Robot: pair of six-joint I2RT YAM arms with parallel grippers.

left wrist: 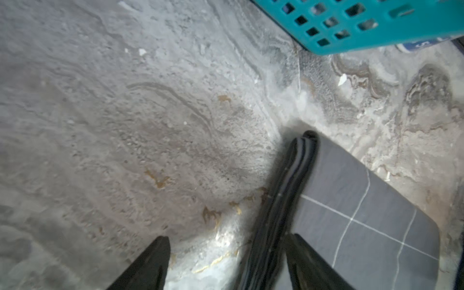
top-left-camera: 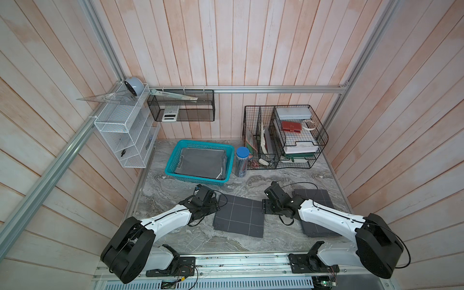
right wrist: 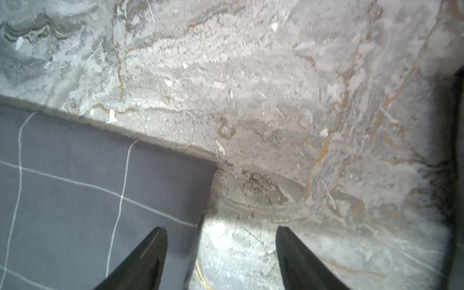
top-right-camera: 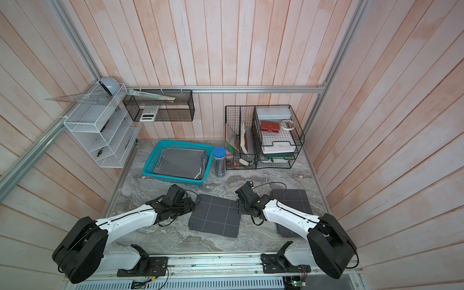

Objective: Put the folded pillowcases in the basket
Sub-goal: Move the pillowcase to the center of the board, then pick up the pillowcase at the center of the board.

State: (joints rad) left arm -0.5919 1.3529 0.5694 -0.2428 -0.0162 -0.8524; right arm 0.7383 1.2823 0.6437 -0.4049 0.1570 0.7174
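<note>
**Counter** (top-left-camera: 200, 241): grey marble-patterned surface.

**Pillowcase** (top-left-camera: 238, 216): folded, dark grey with thin white grid lines. It lies flat on the counter at lower centre in both top views (top-right-camera: 216, 217). It is outside the basket and apart from it.

**Basket** (top-left-camera: 171, 165): teal with lattice sides, at upper left of the counter in both top views. It already contains folded grey fabric (top-left-camera: 200, 163) lying flat. A corner of its wall shows at upper right of the left wrist view (left wrist: 364, 42).

**Left claw** (top-left-camera: 215, 204): low over the counter at the left edge of the pillowcase. In the left wrist view the claw (left wrist: 228, 237) stands wide. The layered edge of the pillowcase (left wrist: 351, 200) runs up between its 2 fingers. 1 finger is over bare counter and 1 is over the cloth's top face. Nothing is gripped.

**Right claw** (top-left-camera: 265, 206): at the right edge of the same pillowcase. In the right wrist view the claw (right wrist: 221, 228) also stands wide. 1 finger is over the cloth (right wrist: 75, 188) and 1 is over bare counter. Contact with the cloth cannot be determined.

**Other items:**
- A second dark folded stack (top-left-camera: 313, 198) lies at lower right, partly under the right arm.
- A blue-capped cylinder (top-left-camera: 242, 160) stands just beside the basket's right side.
- A black wire organizer (top-left-camera: 283, 138) sits at upper right.
</note>
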